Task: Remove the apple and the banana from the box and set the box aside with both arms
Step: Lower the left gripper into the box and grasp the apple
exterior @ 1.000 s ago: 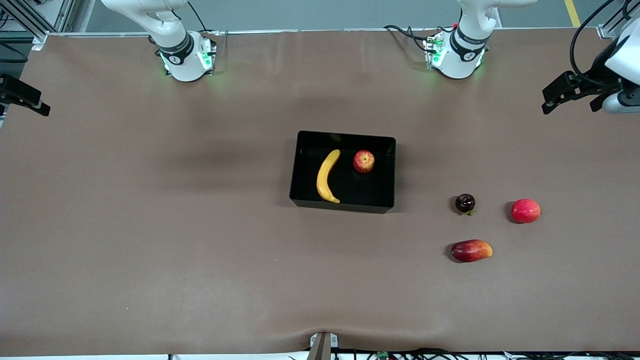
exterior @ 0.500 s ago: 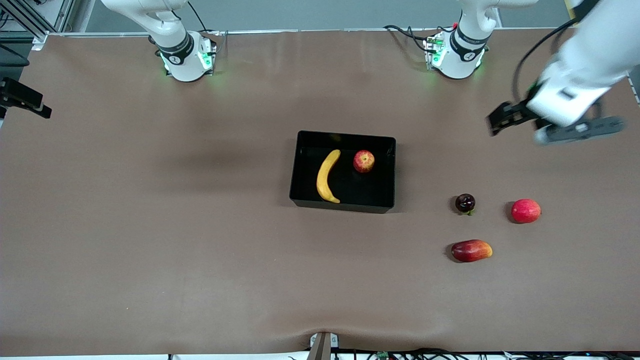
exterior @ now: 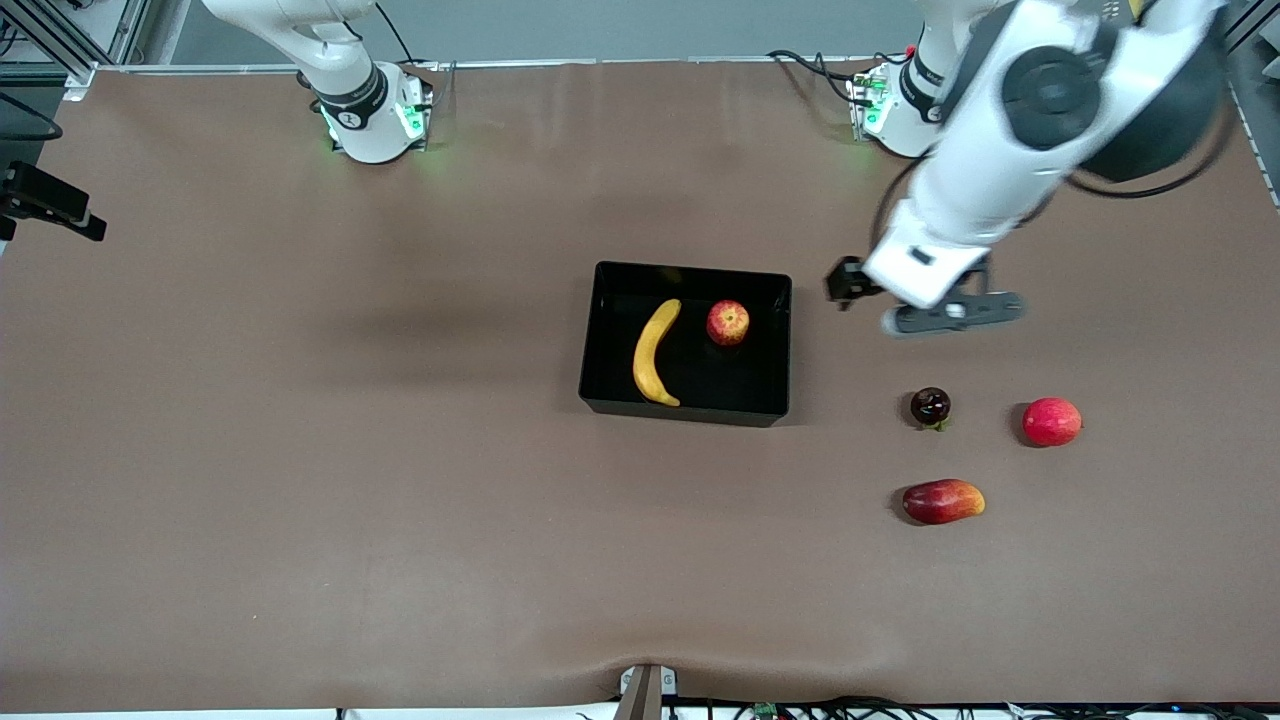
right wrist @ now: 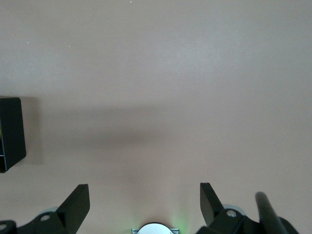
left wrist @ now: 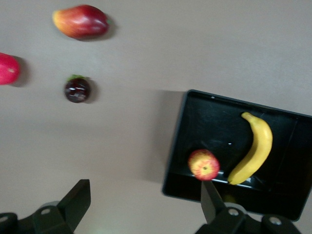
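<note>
My work surface is a wide table (exterior: 300, 450) covered edge to edge in matte brown sheeting, with soft broad shadows crossing its middle. A slight ripple lifts the sheeting at the edge nearest the front camera, around a small metal bracket (exterior: 645, 690). Dark cables (exterior: 900, 708) trail along that same edge. Past the edge where my bases stand, I see grey floor (exterior: 600, 30) with a yellow line (exterior: 1143, 25), and aluminium framing (exterior: 60, 40) at the corner toward my right arm's end.

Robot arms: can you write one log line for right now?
banana, apple: in box | left gripper: open, over table beside box | right gripper: open, waiting
</note>
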